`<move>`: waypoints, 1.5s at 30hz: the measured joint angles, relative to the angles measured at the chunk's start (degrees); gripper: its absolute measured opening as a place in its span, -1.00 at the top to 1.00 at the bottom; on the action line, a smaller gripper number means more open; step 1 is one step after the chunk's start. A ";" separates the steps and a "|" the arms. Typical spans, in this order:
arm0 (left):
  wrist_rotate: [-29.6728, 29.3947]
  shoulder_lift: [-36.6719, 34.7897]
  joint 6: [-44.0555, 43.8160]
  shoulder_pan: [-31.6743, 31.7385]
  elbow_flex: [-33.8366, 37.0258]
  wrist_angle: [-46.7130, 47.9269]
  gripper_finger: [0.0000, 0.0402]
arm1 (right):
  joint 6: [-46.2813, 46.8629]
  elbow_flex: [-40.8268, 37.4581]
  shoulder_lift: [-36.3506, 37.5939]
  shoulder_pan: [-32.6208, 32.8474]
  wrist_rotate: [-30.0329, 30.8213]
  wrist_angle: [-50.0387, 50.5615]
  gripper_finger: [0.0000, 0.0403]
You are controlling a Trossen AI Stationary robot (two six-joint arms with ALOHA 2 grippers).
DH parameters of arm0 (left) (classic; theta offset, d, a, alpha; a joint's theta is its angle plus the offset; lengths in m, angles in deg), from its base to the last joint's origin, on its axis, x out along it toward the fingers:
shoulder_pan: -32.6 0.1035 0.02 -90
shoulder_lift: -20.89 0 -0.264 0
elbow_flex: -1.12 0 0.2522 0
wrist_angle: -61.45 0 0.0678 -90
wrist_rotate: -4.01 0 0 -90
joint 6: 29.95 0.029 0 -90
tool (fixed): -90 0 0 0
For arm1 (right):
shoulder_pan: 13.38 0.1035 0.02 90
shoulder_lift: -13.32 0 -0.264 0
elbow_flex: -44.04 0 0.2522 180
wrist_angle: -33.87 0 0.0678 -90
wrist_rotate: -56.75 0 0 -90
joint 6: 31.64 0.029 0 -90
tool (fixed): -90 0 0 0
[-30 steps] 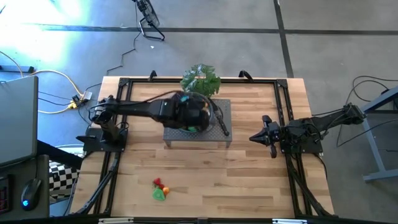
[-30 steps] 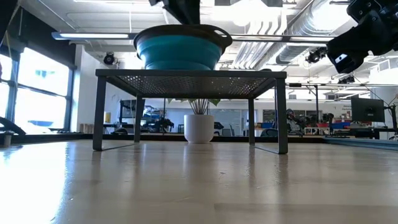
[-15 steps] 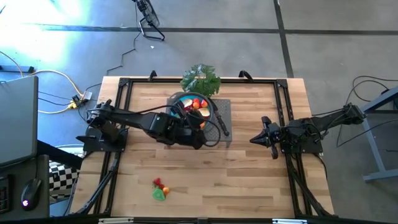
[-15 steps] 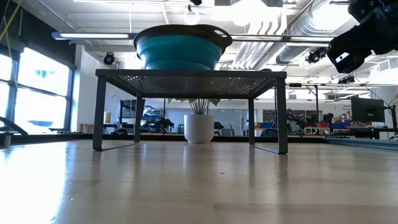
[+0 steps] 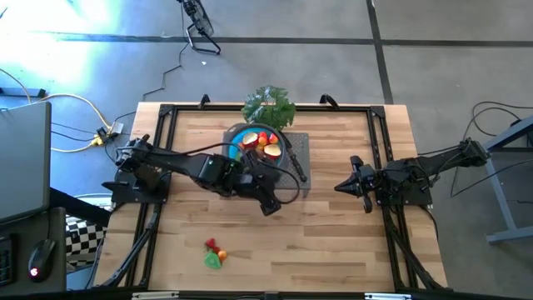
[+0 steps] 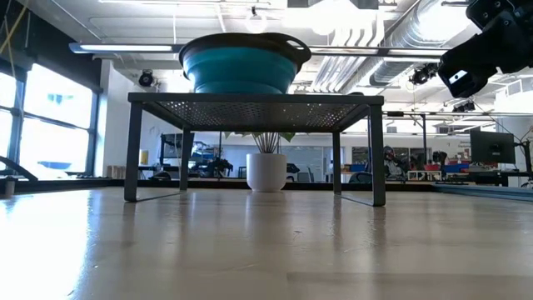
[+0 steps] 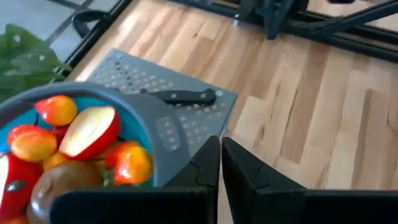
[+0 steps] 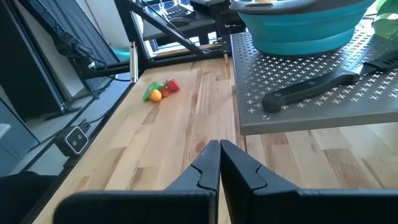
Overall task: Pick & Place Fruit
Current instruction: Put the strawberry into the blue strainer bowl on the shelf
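A blue bowl (image 5: pixel 236 136) with a grey rim (image 7: pixel 158 127) stands on a grey perforated stand (image 5: pixel 301 147). In it lie several toy fruits (image 7: pixel 87 134), red, orange, yellow and brown. A few more fruit pieces (image 5: pixel 215 252), red, orange and green, lie on the wooden table near its front edge; the right wrist view also shows these pieces (image 8: pixel 160 90). My left gripper (image 5: pixel 271 208) hangs shut and empty above the stand's near edge, beside the bowl; its fingers (image 7: pixel 221 155) meet. My right gripper (image 5: pixel 338 185) waits shut at the table's right, fingers (image 8: pixel 219 155) closed on nothing.
A black-handled knife (image 5: pixel 296 169) lies on the stand to the right of the bowl. A leafy green bunch (image 5: pixel 268 107) sits behind the stand. Black frame rails (image 5: pixel 158 208) run along the table's edges. Open wood lies between the stand and the loose pieces.
My left gripper has drawn back from over the bowl toward the table's near edge and a little to the right, tipping up somewhat. The fruits in the bowl, covered by the arm a second ago, now show.
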 joint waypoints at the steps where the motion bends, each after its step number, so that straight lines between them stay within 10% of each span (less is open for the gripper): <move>1: -0.01 0.00 0.70 0.00 0.00 -0.46 0.94 | -0.02 0.00 0.00 0.00 0.01 0.02 0.98; 19: 5.70 0.86 13.52 -0.41 3.07 2.48 0.94 | -0.02 0.00 0.00 0.00 0.18 0.04 0.98; 29: 6.36 -0.96 14.86 -2.93 19.21 -11.97 0.94 | -0.02 0.00 0.00 0.02 0.18 0.00 0.98; 45: 8.11 -25.30 22.51 -11.48 50.12 -34.77 0.94 | -0.09 0.02 -0.52 -0.02 5.36 -2.56 0.98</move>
